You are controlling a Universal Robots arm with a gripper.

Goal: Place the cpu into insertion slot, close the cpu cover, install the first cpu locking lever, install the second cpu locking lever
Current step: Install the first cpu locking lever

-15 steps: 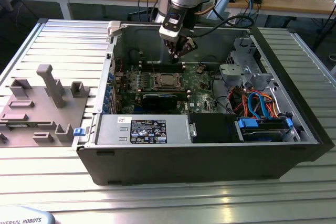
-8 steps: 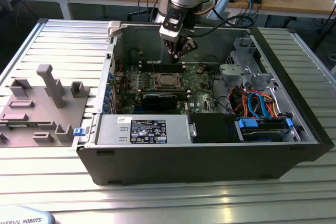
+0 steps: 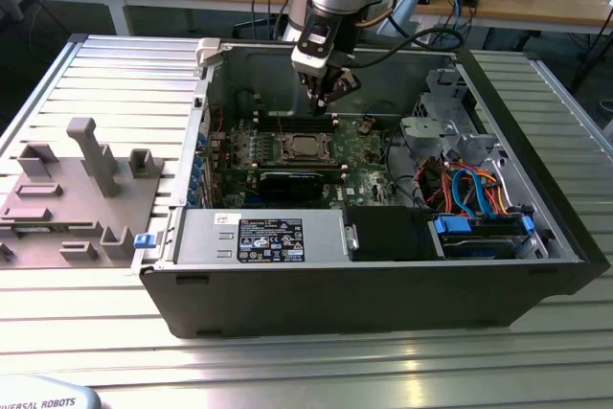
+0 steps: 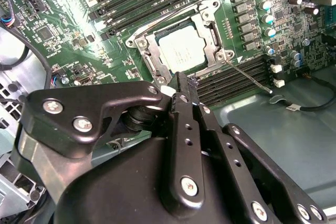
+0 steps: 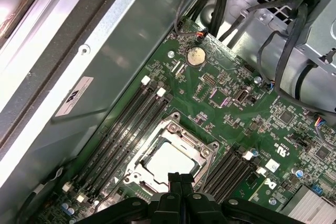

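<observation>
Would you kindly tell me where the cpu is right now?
The cpu sits in the insertion slot on the green motherboard, framed by the cpu cover, between two banks of memory slots; in the exterior view the gripper hangs just above it.

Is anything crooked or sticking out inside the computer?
Yes: a thin metal lever beside the cpu cover pokes out slantwise across the black memory slots instead of lying tucked along the cover. The cpu itself sits flat.

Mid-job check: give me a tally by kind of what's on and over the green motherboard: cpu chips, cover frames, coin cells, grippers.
dull silver square cpu: 1
thin silvery metal-frame cpu cover: 1
round silver coin cell: 1
black gripper: 1
Total: 4
</observation>
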